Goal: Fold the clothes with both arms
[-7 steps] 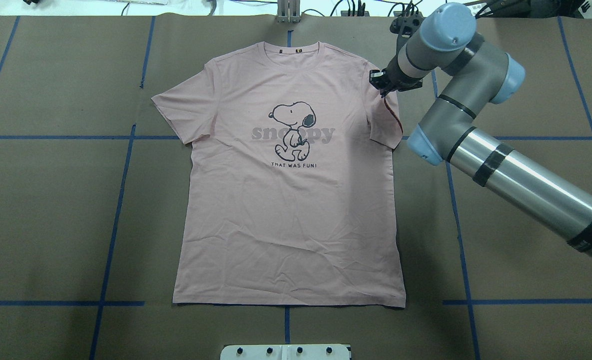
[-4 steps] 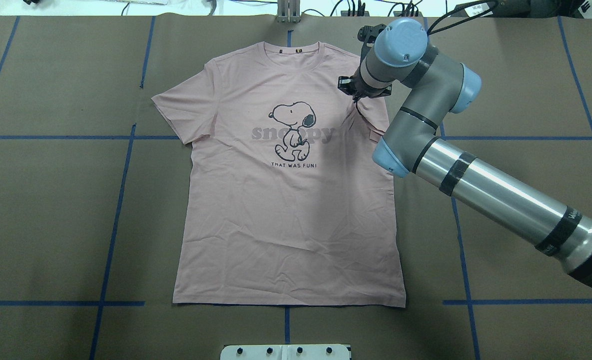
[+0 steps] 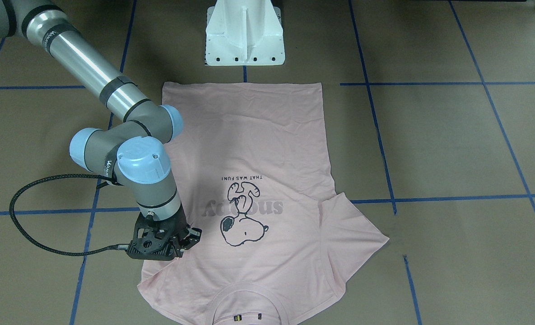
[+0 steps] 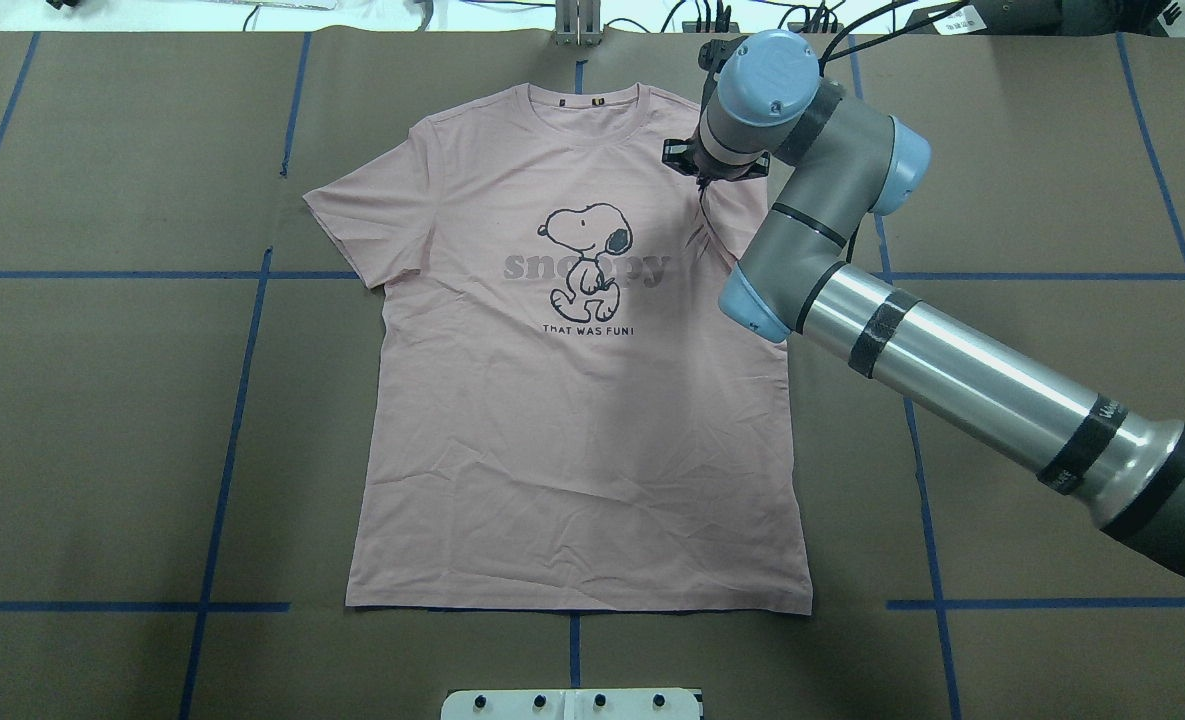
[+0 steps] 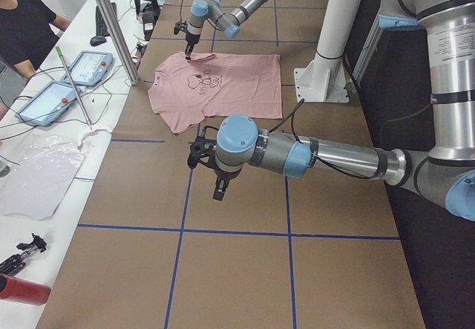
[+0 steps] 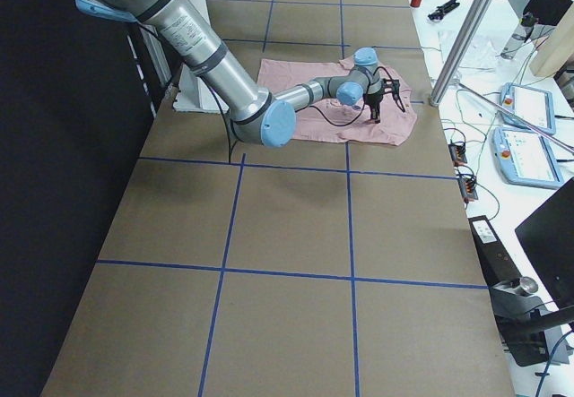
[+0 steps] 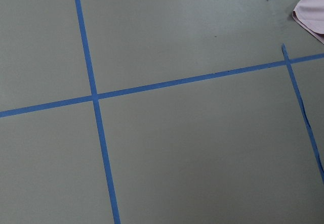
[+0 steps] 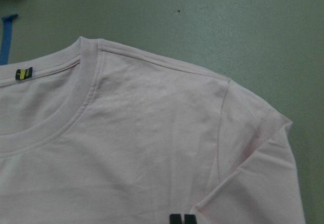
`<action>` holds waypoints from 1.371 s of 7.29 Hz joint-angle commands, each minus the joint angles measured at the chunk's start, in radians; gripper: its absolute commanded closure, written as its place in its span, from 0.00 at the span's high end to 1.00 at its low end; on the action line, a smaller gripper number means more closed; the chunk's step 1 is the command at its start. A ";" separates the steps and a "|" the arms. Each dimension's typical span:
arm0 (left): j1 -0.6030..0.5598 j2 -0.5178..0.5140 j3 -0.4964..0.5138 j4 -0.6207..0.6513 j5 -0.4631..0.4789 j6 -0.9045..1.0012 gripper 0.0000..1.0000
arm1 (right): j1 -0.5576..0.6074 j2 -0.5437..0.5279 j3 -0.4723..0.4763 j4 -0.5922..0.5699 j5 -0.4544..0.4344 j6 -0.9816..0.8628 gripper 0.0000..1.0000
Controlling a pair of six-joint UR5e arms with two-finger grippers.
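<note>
We see the right gripper (image 4: 699, 178), clenched on the T-shirt's (image 4: 572, 450) sleeve (image 8: 263, 173), has drawn it inward: first fold underway. We cannot tell the left gripper's (image 5: 218, 192) jaws.

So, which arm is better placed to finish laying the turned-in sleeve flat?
Right. The right gripper is closed on the turned-in sleeve near the shoulder of the T-shirt. The left gripper hangs over the table, apart from the T-shirt.
</note>
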 commanded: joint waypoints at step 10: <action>0.684 -0.740 0.648 -0.509 0.457 -1.059 0.91 | 0.121 -0.481 0.619 0.011 0.332 -0.013 1.00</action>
